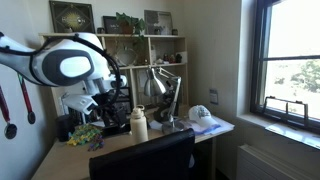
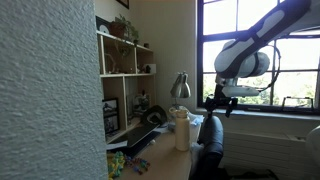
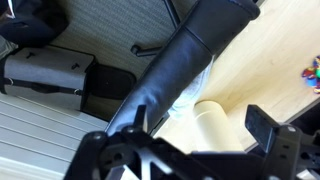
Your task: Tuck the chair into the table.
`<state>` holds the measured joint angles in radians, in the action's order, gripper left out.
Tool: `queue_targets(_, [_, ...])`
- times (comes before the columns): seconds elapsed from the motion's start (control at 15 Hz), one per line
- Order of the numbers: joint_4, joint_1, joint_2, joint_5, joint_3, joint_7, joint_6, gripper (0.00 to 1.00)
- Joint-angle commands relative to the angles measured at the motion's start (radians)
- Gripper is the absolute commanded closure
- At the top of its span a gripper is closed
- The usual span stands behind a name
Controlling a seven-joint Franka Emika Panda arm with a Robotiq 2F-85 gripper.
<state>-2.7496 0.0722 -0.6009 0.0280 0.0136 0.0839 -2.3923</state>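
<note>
In an exterior view you see the chair at the bottom, its black backrest standing in front of the table with no gap between them. On the table stand a pale bottle and a silver lamp, and a white cap lies near the far end. Your gripper hangs over the table, too dark here to tell how it is set

In an exterior view from the side, your gripper hovers just above the chair, not touching it, and the bottle stands just beside the backrest

In the wrist view the chair runs diagonally along the edge of the table. Your gripper stands wide, fingers well apart and holding nothing, with the bottle below them
</note>
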Motion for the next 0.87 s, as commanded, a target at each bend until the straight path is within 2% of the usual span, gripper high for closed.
queue_targets(0.0, [0.024, -0.016, -0.166, -0.015, 0.005, 0.0, 0.134, 0.0])
queue_targets(0.33, [0.071, -0.024, -0.248, -0.021, 0.007, -0.012, 0.219, 0.0])
queue_targets(0.4, [0.054, -0.024, -0.235, -0.006, 0.0, -0.002, 0.185, 0.0])
queue_targets(0.8, [0.058, -0.027, -0.249, -0.008, 0.001, -0.002, 0.194, 0.0])
